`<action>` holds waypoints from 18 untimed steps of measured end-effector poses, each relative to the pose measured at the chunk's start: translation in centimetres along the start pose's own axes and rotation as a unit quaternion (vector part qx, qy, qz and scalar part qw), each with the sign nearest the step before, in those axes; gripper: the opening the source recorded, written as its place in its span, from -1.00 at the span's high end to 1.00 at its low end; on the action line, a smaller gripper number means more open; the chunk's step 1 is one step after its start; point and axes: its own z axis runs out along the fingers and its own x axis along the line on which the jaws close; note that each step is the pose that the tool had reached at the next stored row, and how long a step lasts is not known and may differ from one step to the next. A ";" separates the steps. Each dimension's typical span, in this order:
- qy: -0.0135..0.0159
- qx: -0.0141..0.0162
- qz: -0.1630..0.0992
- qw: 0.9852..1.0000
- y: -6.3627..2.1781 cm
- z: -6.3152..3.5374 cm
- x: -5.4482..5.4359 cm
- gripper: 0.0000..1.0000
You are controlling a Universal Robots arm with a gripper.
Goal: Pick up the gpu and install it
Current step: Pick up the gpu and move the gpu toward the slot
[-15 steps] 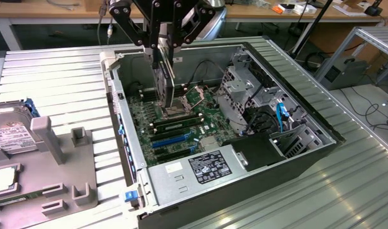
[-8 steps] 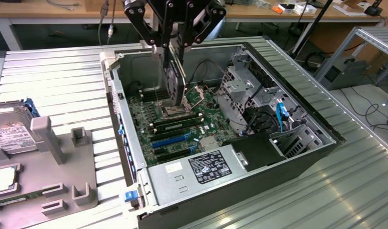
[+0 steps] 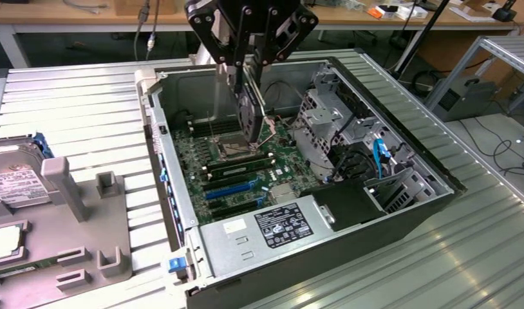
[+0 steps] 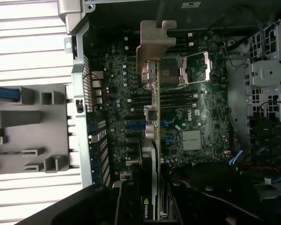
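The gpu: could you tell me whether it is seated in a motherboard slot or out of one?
Out. The gripper holds the gpu on edge above the motherboard, near the processor socket, apart from the blue slots.

The thin black gpu carries a silver metal end bracket and a small green logo on its edge, and the jointed metal hand is black too. The flat circuit board is dark green with a long blue plastic slot, and the silver power supply box bears a black-and-white label. The pale grey metal worktop is ribbed in even stripes
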 end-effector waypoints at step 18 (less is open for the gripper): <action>0.000 0.000 0.000 1.000 0.31 1.10 -4.5 0.47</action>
